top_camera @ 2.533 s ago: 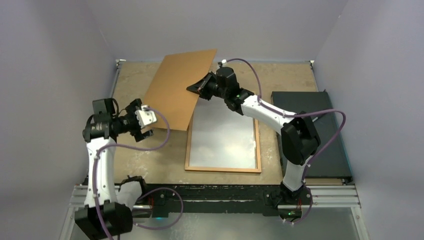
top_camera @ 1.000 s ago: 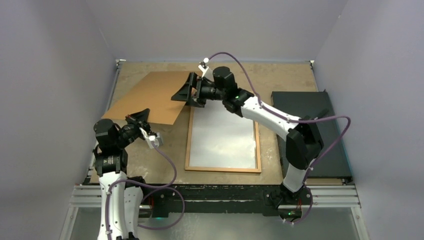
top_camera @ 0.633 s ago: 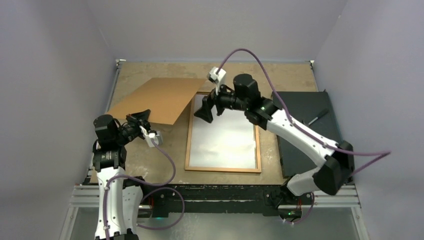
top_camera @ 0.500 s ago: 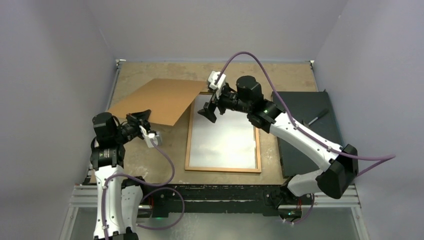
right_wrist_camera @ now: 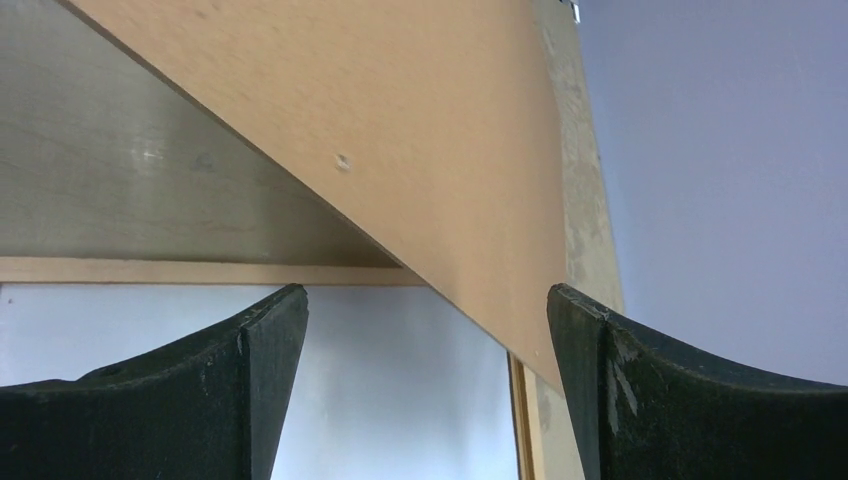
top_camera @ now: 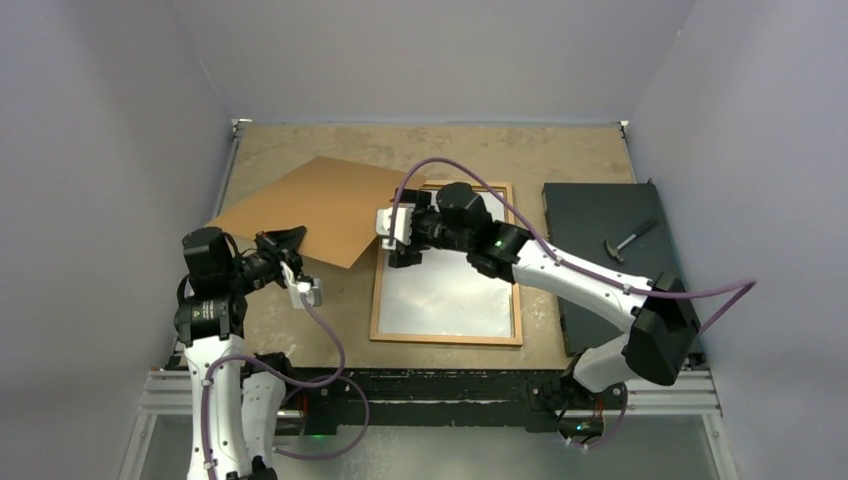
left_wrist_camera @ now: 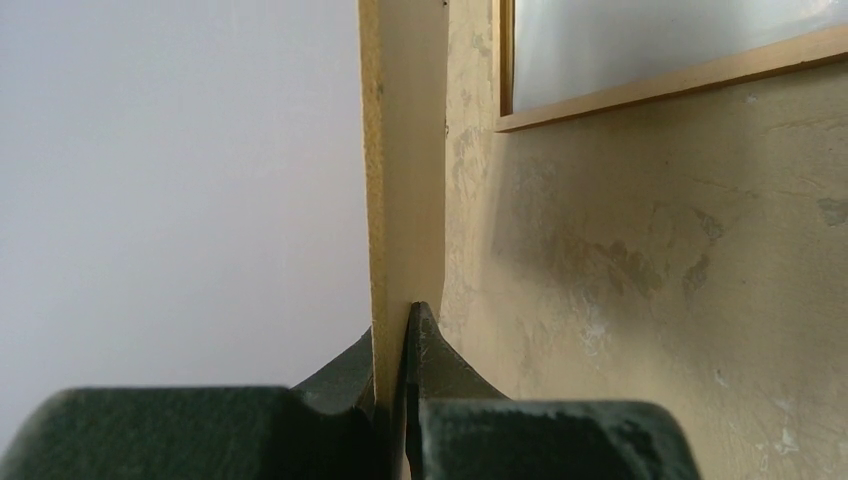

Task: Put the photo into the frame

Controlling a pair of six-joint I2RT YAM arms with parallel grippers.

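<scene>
**Step in hand:** probably handling the backing board (top_camera: 320, 205), upper left of centre.
- Left claw (top_camera: 284, 244): clamped on the board's near corner.
- Right claw (top_camera: 398, 242): spread wide and empty, above the upper-left corner of the frame (top_camera: 450, 339).

**Task's things:** the frame lies flat mid-tabletop (top_camera: 500, 150). A whitish sheet inside it is seemingly the photo (top_camera: 450, 295), back up.

**Next move:** likely settling the board squarely.

**In the way:** the board's corner crosses the top rail.

**Far right:** black slab (top_camera: 600, 210), carrying a hammer-like tool (top_camera: 627, 238).

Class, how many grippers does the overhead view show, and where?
2. The left gripper grips the brown board's near edge; the right gripper hangs open over the frame's left side.
</scene>
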